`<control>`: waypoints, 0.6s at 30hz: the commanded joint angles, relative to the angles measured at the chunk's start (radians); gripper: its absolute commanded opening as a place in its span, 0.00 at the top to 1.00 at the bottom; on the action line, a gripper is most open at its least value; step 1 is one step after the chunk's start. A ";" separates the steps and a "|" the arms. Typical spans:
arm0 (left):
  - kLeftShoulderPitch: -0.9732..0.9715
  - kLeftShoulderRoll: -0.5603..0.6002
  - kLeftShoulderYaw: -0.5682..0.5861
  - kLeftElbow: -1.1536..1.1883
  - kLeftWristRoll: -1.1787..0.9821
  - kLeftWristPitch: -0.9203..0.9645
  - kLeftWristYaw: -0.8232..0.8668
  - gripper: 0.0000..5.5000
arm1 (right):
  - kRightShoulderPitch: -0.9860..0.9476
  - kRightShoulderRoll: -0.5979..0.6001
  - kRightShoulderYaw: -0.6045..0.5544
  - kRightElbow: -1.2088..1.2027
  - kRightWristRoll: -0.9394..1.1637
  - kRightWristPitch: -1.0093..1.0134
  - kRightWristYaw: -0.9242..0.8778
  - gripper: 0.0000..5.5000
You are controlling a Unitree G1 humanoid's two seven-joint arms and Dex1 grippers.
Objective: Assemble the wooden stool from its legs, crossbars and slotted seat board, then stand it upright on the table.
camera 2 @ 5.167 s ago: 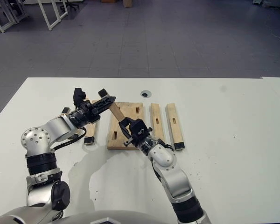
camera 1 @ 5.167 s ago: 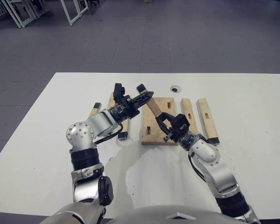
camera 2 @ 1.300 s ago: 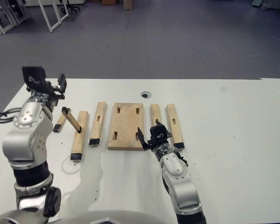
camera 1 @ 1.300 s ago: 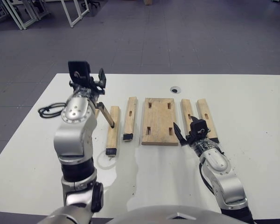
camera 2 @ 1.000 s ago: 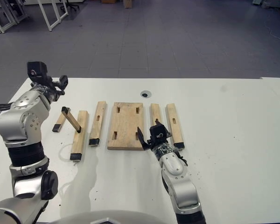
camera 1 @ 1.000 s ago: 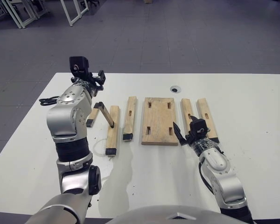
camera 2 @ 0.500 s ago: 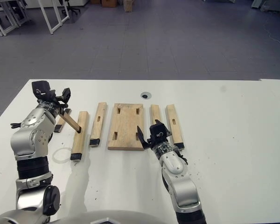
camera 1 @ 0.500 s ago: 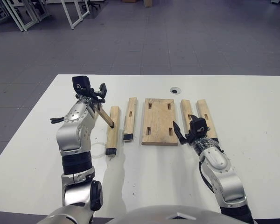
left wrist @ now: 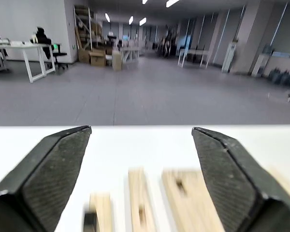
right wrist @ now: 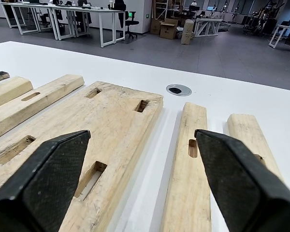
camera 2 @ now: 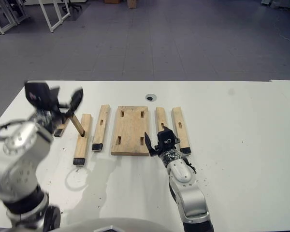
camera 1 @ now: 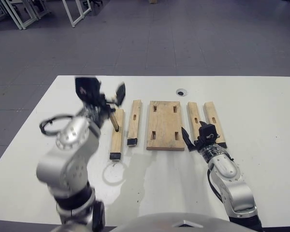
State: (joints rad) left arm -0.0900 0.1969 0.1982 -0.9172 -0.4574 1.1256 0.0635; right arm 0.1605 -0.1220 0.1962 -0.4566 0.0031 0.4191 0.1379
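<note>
Starting from the slotted seat board (camera 1: 165,126), we are finding it lying flat in the middle of the worktop (camera 1: 261,106), with nothing fitted into its four slots. Two legs are lying just to its left: the nearer leg (camera 1: 134,121) is bare, while the outer leg (camera 1: 116,137) is carrying one crossbar (camera 2: 76,123), which is standing tilted out of its slot. A second crossbar (camera 2: 62,127) is lying loose farther left, partly hidden by the left arm. On the board's other side, the inner right leg (camera 1: 194,117) and outer right leg (camera 1: 213,121) are lying flat side by side.

Our left claw (left wrist: 141,133) is hovering above the tilted crossbar, spread wide and carrying nothing. Our right claw (right wrist: 142,131) is sitting low at the board's near right corner, also gaping wide and empty.

We are judging this to be early in the build, in the middle of joining the left leg pair. Next, we are probably needing a grip on the bare left leg so its slot can go onto the crossbar's free end.
</note>
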 commanded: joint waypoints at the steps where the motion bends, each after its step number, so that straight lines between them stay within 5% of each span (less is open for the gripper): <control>1: 0.284 -0.037 -0.055 -0.119 0.051 -0.003 0.057 0.15 | 0.012 -0.010 -0.011 -0.020 0.000 0.025 0.003 0.28; 9: 0.551 -0.020 -0.164 0.001 0.166 -0.042 0.045 0.08 | -0.001 -0.035 -0.010 -0.019 0.001 0.029 0.036 0.28; 18: 0.496 -0.003 -0.203 0.319 0.262 -0.226 0.007 0.08 | -0.039 -0.042 -0.031 -0.016 0.011 0.047 0.053 0.28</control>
State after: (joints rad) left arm 0.4415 0.1983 0.0056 -0.7003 -0.2187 0.9154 0.0844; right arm 0.1388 -0.1623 0.1753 -0.4703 0.0046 0.4410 0.1864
